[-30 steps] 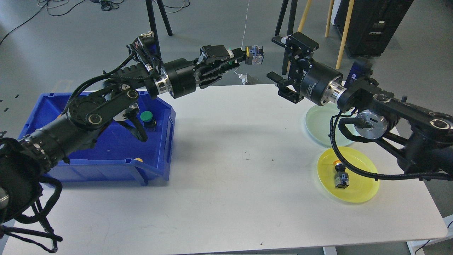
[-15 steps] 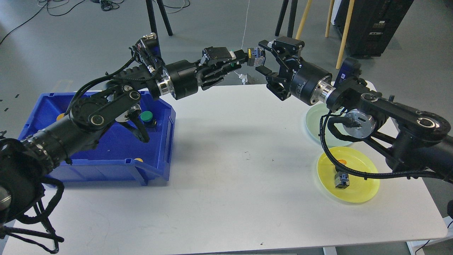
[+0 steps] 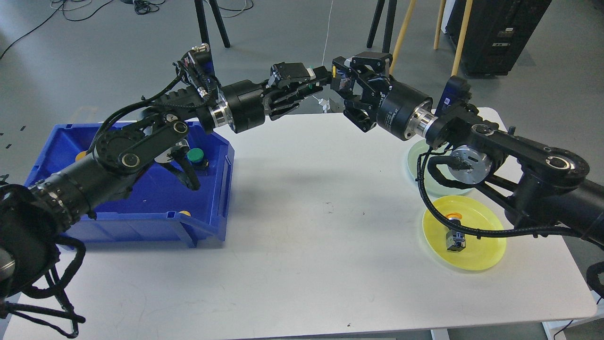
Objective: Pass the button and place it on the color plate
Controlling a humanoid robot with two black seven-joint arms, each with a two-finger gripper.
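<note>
My left gripper [image 3: 330, 75] is held high above the table's far edge and is shut on a small button [image 3: 338, 78] with a green cap. My right gripper [image 3: 344, 87] has come in from the right. Its jaws are one above and one below the button, and I cannot tell whether they touch it. A yellow plate [image 3: 481, 257] lies at the right front with another button [image 3: 455, 238] on it. A pale green plate [image 3: 415, 163] lies behind it, partly hidden by my right arm.
A blue bin [image 3: 207, 226] stands at the left with a green button [image 3: 194, 155] and small yellow pieces inside; my left arm passes over it. The white table [image 3: 306, 236] spreads between bin and plates. Stand legs and cables lie on the floor behind.
My right gripper has moved left and closed the gap to the left gripper, and its jaws are now above and below the held button. The left gripper has barely moved.
</note>
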